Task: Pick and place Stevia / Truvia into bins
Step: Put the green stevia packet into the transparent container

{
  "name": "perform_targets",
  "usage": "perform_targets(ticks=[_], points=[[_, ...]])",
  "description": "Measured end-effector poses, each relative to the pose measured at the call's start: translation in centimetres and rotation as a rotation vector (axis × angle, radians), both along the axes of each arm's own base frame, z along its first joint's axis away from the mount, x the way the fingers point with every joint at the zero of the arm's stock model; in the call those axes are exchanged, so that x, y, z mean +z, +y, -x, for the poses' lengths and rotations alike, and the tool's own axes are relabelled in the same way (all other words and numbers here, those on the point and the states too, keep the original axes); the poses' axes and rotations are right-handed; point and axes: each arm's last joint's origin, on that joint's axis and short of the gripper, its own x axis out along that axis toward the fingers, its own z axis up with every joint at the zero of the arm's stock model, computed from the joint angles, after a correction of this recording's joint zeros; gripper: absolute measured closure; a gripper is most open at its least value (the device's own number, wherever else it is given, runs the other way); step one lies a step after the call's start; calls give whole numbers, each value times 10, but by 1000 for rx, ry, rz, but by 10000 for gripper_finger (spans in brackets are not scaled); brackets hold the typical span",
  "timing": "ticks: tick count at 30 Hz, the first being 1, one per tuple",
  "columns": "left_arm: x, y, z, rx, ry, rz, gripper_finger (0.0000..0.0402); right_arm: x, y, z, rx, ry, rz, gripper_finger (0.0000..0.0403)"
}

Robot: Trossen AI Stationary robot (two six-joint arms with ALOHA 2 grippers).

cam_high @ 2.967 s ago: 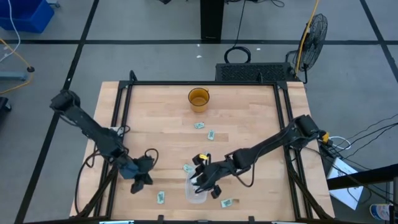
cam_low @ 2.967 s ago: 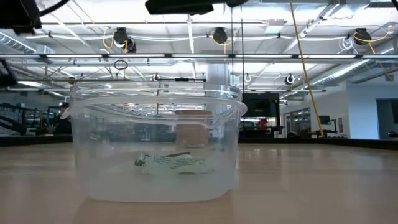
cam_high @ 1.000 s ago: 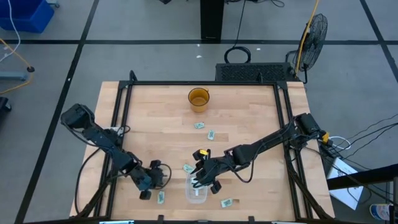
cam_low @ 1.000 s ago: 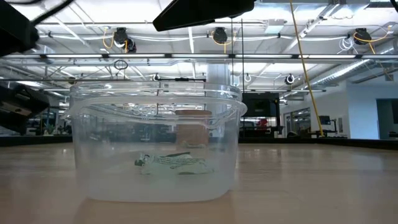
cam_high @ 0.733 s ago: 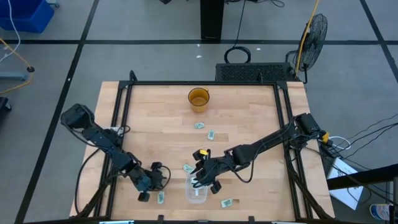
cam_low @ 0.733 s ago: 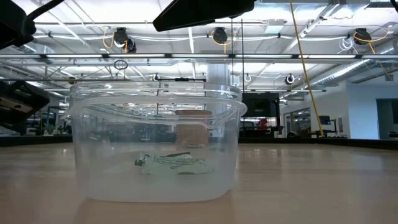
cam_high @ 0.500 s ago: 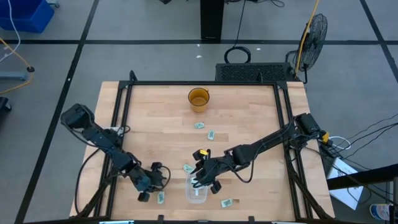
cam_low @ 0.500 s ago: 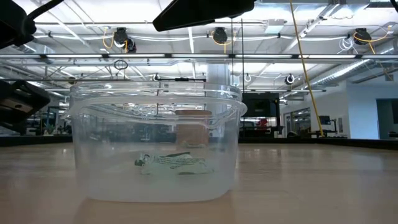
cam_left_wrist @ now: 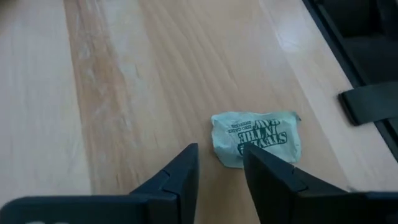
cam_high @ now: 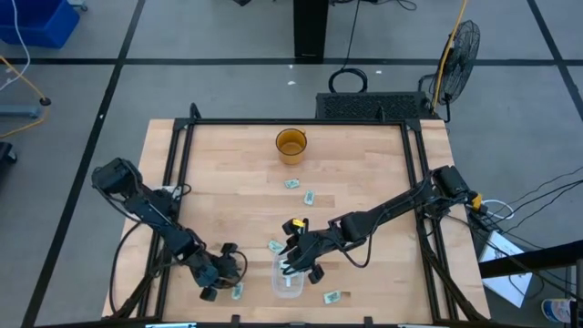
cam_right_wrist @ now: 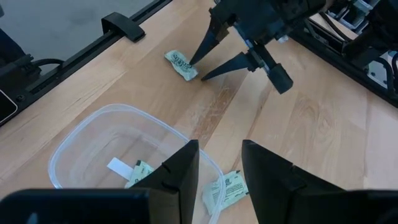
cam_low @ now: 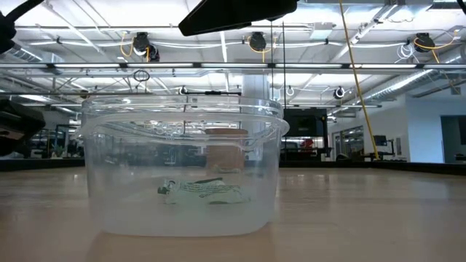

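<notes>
Left gripper [cam_left_wrist: 219,163] low over the wooden table [cam_high: 228,196] near its front-left corner, fingers parted a little and holding nothing, one tip touching the edge of a pale green Stevia sachet [cam_left_wrist: 256,138] that lies flat on the wood, the other tip on bare table beside it. Same gripper [cam_right_wrist: 201,67] seen from the right wrist camera with its two dark fingers spread in a V, one tip on that sachet [cam_right_wrist: 181,65]. Just beyond, toward the table's middle, the clear bin [cam_high: 288,279] with a sachet inside [cam_low: 204,191]. Right gripper [cam_high: 298,258] poised above the bin's far rim, fingers slightly apart and empty. Another sachet [cam_high: 275,246] beside the bin's left rear, one [cam_high: 332,297] at its front right, two more [cam_high: 291,183] farther back toward the amber cup [cam_high: 291,145] near the rear edge.
</notes>
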Motion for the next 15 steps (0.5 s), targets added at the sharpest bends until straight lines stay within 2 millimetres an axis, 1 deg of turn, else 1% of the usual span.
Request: perform_targets(ticks=[4,9,10,15], points=[[-1,0,0,-1,-9,-18,307,0,0,0,0,0,0,289],[-1,1,-1,-5,-20,-23,381,0,0,0,0,0,0,289],[-1,1,-1,-3,-19,-21,390,0,0,0,0,0,0,289],[3,-1,-2,-6,-70,-14,391,0,0,0,-9,9,-10,289]])
